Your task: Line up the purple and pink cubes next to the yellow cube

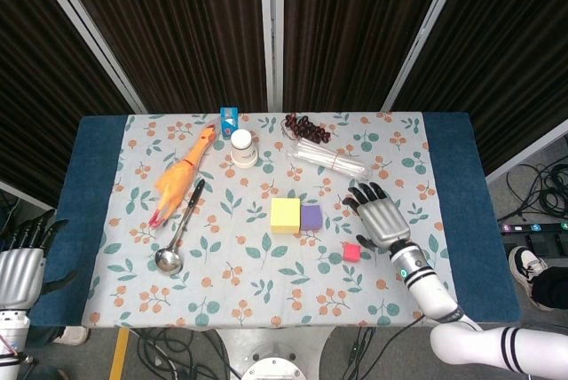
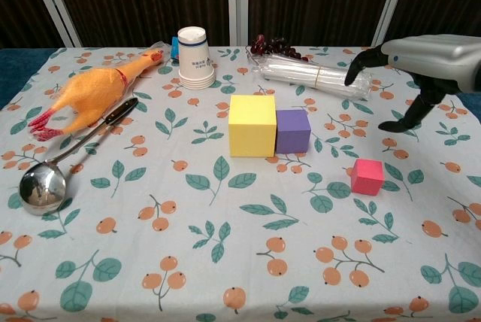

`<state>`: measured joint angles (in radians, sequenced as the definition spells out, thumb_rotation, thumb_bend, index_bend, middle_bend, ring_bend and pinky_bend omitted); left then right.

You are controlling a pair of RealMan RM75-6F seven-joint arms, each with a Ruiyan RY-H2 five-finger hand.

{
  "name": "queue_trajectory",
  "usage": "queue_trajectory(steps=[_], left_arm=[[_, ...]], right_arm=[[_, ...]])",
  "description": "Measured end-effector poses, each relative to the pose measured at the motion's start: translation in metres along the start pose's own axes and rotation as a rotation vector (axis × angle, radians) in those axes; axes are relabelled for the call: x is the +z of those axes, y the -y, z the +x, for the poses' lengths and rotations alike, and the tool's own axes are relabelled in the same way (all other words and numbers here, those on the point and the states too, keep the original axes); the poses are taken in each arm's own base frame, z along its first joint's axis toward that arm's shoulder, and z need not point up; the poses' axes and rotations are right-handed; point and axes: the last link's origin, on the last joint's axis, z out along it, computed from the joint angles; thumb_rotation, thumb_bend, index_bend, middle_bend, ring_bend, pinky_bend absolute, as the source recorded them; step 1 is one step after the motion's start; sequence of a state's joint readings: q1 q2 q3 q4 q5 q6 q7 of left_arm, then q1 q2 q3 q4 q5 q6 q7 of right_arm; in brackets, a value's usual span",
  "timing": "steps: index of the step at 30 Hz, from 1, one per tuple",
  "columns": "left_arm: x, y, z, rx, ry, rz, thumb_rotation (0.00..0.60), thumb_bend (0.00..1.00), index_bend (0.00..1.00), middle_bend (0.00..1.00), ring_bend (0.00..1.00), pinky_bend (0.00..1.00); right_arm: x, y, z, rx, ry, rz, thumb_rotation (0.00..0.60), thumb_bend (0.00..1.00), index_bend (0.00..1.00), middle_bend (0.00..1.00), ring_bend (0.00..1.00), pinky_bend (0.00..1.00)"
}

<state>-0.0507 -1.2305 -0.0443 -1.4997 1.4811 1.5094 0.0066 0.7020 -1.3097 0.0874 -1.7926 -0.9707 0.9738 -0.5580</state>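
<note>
Right hand [image 1: 382, 217] raised over table, fingers spread, empty. Left hand [image 1: 19, 265] off table edge, fingers apart.

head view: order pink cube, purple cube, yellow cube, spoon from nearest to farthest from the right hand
From the right hand:
1. pink cube, just beside its near-left side
2. purple cube, further left
3. yellow cube, touching the purple one's left side
4. spoon, far left

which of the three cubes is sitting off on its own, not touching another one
The pink cube. The purple cube sits right beside the yellow cube, while the pink one lies apart.
</note>
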Motion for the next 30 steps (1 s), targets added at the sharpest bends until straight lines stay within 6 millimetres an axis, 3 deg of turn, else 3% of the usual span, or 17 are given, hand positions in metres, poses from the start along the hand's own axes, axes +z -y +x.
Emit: queue_trajectory(steps=[8, 16, 30], left_arm=[[-0.001, -0.005, 0.005, 0.003, -0.001, -0.001, 0.6, 0.02, 0.24, 0.17, 0.12, 0.12], [-0.004, -0.003, 0.005, -0.004, 0.008, 0.013, 0.6, 0.02, 0.24, 0.17, 0.12, 0.12], [-0.005, -0.004, 0.005, -0.011, 0.013, 0.012, 0.6, 0.02, 0.24, 0.17, 0.12, 0.12]], right_arm=[[-0.016, -0.016, -0.023, -0.22, 0.036, 0.147, 0.6, 0.18, 0.28, 0.09, 0.0, 0.0], [-0.007, -0.027, -0.043, -0.378, 0.006, 0.25, 0.6, 0.18, 0.28, 0.08, 0.0, 0.0], [0.007, -0.021, -0.064, -0.44, -0.063, 0.353, 0.6, 0.18, 0.26, 0.07, 0.0, 0.0]])
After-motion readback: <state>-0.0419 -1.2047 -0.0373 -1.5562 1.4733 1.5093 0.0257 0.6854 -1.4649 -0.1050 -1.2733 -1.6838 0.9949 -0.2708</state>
